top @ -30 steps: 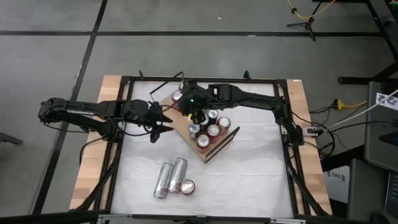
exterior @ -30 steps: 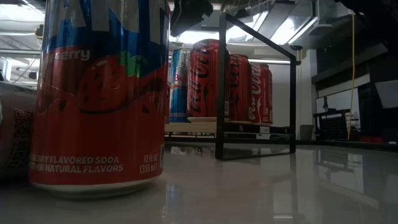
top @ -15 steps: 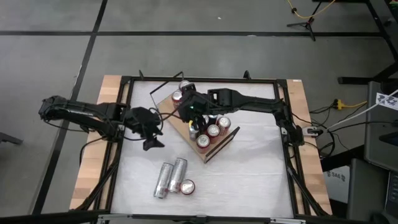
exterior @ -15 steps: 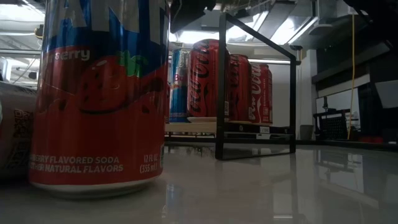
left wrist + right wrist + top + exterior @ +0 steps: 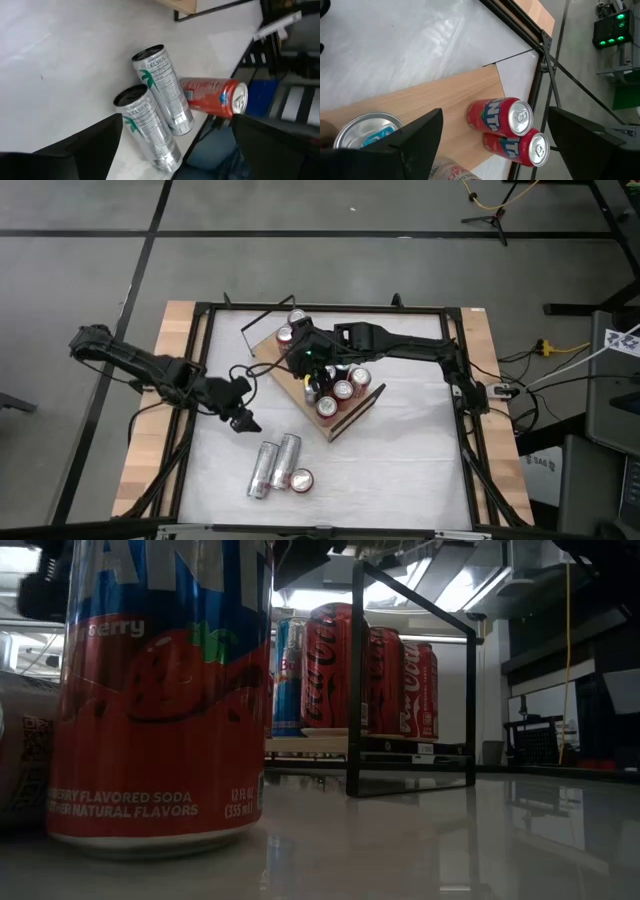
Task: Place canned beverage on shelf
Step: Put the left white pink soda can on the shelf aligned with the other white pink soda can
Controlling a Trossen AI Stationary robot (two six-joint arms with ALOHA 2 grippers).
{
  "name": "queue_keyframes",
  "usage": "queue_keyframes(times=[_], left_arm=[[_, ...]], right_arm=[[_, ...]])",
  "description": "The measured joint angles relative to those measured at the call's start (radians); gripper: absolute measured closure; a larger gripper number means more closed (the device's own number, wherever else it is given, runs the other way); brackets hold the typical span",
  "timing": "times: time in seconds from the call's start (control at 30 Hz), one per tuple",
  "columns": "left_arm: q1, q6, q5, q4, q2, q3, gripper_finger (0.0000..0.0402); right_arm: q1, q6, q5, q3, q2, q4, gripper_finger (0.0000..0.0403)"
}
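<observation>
The shelf (image 5: pixel 283 375), a light wooden board with black wire rails, lies askew at the table's middle. Several cans stand on it: two red ones (image 5: pixel 500 117) at its far end, and a cluster (image 5: pixel 340 390) at its near right end. My right gripper (image 5: pixel 303 352) hovers open above the board's far part. Three loose cans wait near the front edge: two silver ones (image 5: pixel 160 90) on their sides and an upright red one (image 5: pixel 300 479). My left gripper (image 5: pixel 243 420) is open, left of the shelf, a short way from these cans.
The table's black frame (image 5: pixel 190 380) and wooden side strips border the white top. A wire rail (image 5: pixel 410 690) stands at the shelf's near right end. A blue-topped can (image 5: pixel 367 130) stands close beside my right gripper. Bare tabletop (image 5: pixel 400 460) lies right of the loose cans.
My left gripper has drawn back from the shelf's left corner and gone toward the table's near edge, closer to the loose cans. My right gripper has barely moved. No can has moved.
</observation>
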Motion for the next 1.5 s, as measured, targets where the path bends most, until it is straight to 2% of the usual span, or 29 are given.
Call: queue_keyframes(times=[0.23, 0.47, 0.7, 1.07, 1.5], left_arm=[[-0.158, -0.222, -0.099, 0.008, 0.113, 0.0, 0.0032], [-0.249, -0.343, -0.135, 0.061, 0.282, 0.0, 0.0033], [-0.292, -0.374, -0.15, 0.179, 0.414, 0.0, 0.0033], [-0.329, -0.376, -0.177, 0.263, 0.526, 0.0, 0.0033], [-0.36, -0.368, -0.183, 0.304, 0.582, 0.0, 0.0033]], right_arm=[[-0.001, 0.0, -0.007, 0.0, 0.0, -0.009, 0.0056], [-0.001, 0.0, -0.032, 0.0, 0.0, -0.022, 0.0056], [-0.001, 0.0, -0.032, 0.0, 0.0, -0.022, 0.0056], [-0.001, 0.0, -0.039, 0.0, 0.001, -0.023, 0.0056], [-0.001, 0.0, -0.064, 0.0, 0.001, -0.023, 0.0056]])
